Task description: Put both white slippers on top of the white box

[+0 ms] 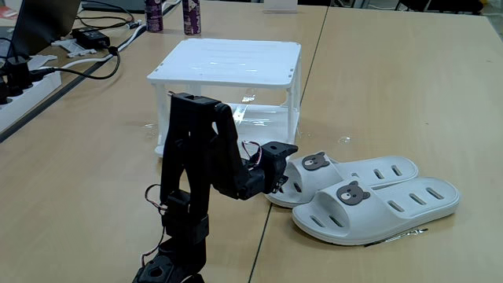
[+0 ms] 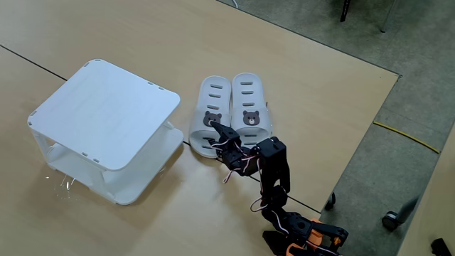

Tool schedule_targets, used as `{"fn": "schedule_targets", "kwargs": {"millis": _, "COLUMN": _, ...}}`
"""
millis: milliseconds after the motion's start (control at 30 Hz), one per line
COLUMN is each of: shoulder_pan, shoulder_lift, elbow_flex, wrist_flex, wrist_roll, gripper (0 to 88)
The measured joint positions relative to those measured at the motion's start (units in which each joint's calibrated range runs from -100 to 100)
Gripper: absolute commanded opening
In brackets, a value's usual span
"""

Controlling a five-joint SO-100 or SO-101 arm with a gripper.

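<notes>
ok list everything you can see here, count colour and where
white slippers: 2, off-white with bear faces, side by side on the table beside the stand
white box: 1, white two-tier stand, top bare
table: wooden, light brown
bottles: 2, dark purple, far edge behind the stand
power strip and cables: white strip, black cables, far left in a fixed view
arm: 1, black
gripper: at the toe end of one slipper, grip unclear

I sat on a light wood table [image 1: 377, 86] over grey carpet floor [image 2: 398, 35], cables and power strip [image 1: 23, 86] nearby.
</notes>
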Motion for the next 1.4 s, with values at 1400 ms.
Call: {"fn": "schedule_targets", "kwargs": {"millis": 1400, "shoulder_pan": 6.7, "shoulder_lift": 38.5, "elbow_flex": -55.2, "wrist_flex": 0.0, "wrist_roll": 0.0, "gripper": 0.8}}
